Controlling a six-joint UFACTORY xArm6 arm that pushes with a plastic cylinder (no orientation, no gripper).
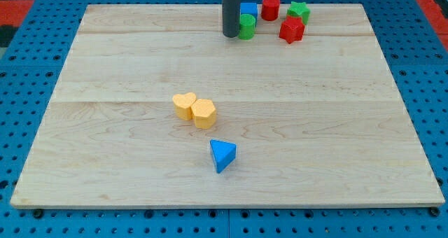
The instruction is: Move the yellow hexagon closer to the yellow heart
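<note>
The yellow hexagon (204,113) sits near the board's middle, touching the yellow heart (185,105) on the heart's right side. My tip (230,34) is at the view's top, far above both yellow blocks, just left of the green cylinder (246,26).
A blue triangle (222,155) lies below the yellow pair. At the view's top sit a blue block (249,10) behind the green cylinder, a red cylinder (270,8), a green star (298,12) and a red star-like block (291,30). The wooden board (350,126) has blue pegboard around it.
</note>
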